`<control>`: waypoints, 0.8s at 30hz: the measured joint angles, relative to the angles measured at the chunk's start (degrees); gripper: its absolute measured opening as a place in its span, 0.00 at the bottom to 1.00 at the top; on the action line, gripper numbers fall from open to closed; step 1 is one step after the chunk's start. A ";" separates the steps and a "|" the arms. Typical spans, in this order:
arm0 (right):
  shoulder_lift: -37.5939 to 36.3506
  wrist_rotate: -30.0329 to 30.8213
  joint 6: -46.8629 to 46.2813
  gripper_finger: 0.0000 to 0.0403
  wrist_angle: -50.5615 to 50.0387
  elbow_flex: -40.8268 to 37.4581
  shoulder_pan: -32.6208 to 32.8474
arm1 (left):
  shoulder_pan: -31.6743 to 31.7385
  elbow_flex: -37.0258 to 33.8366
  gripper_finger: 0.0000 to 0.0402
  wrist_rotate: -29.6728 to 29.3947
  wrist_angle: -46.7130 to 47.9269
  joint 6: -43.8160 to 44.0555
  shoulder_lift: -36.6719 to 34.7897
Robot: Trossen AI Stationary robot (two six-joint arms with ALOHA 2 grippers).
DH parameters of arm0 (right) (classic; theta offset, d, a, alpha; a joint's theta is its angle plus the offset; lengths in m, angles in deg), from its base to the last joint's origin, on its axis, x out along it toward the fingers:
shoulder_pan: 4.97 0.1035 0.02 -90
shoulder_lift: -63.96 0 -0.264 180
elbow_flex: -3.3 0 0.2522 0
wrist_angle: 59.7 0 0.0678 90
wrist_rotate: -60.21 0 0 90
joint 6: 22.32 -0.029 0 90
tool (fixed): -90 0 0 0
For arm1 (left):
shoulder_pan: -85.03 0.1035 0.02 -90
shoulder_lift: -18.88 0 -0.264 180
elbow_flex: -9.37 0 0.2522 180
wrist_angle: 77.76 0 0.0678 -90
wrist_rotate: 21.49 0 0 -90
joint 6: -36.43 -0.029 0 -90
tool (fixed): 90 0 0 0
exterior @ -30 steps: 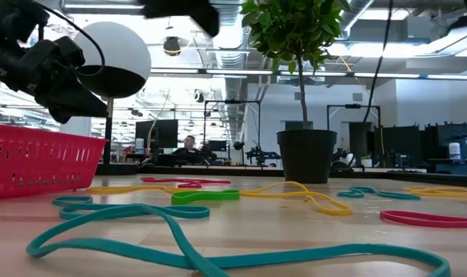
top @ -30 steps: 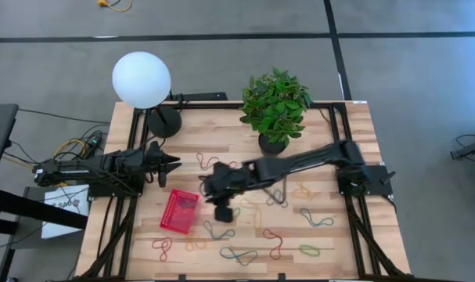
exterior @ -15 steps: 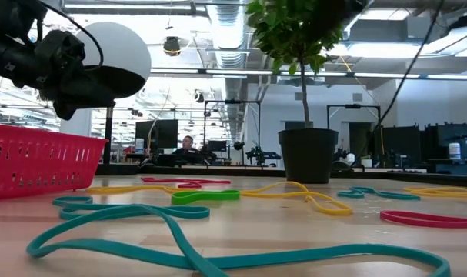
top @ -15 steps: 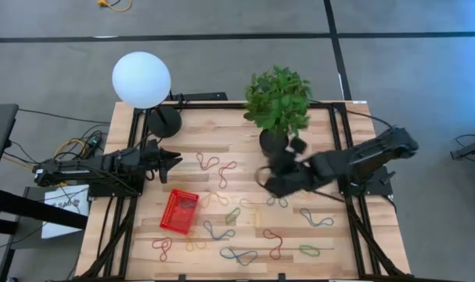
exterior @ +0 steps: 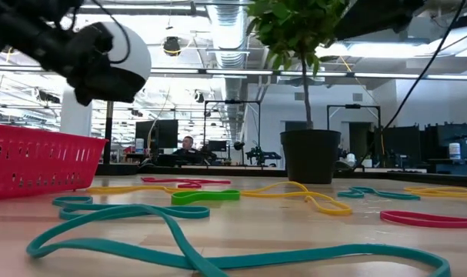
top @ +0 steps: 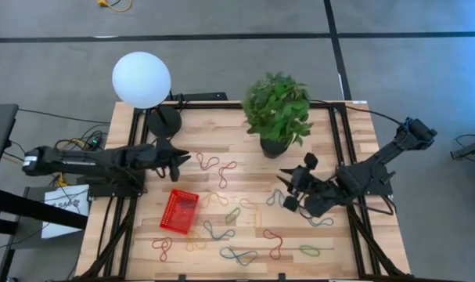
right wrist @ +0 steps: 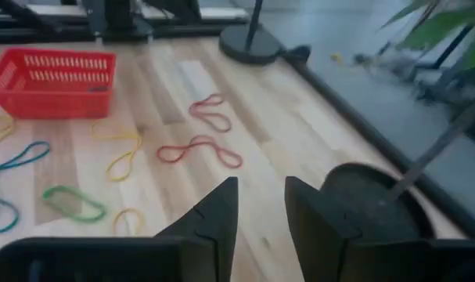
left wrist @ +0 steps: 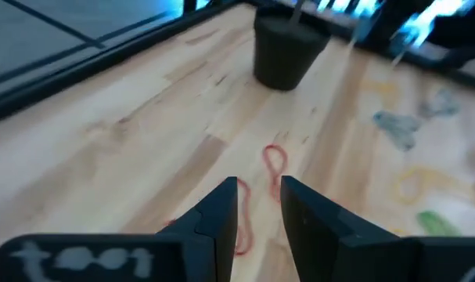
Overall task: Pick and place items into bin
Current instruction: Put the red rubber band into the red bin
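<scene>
The red bin (top: 179, 211) sits at lower left of centre on the tabletop (top: 339, 141) in the high view. Coloured loops (top: 239, 254) lie scattered to its right and below it. The left gripper (top: 182, 158) hangs above the bin in the frame, next to a red loop (top: 209, 162); its fingers (left wrist: 221, 215) stand slightly parted, holding nothing. The right gripper (top: 288, 182) hovers at centre right below the plant pot (top: 273, 145), fingers (right wrist: 218, 210) parted and empty.
</scene>
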 joint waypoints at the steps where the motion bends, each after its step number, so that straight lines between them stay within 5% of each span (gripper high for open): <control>1: -0.46 1.71 0.09 0.25 -0.53 -0.43 0.35 | 0.01 1.05 0.22 -0.09 -0.06 -0.58 2.49; 5: -2.30 7.15 -2.31 0.25 -0.51 -4.83 0.32 | -0.01 3.20 0.22 2.10 -1.65 -1.56 11.76; 14: -6.12 3.33 -13.42 0.25 3.54 -14.08 1.46 | -0.01 4.25 0.22 4.25 -10.43 -1.94 28.65; 20: -6.14 -5.86 3.35 0.26 28.13 -19.44 5.40 | 0.90 4.37 0.22 3.97 -17.52 -3.46 37.79; 24: -6.14 -6.83 17.05 0.26 45.82 -24.47 7.00 | 2.60 4.36 0.22 3.98 -20.39 -3.45 44.13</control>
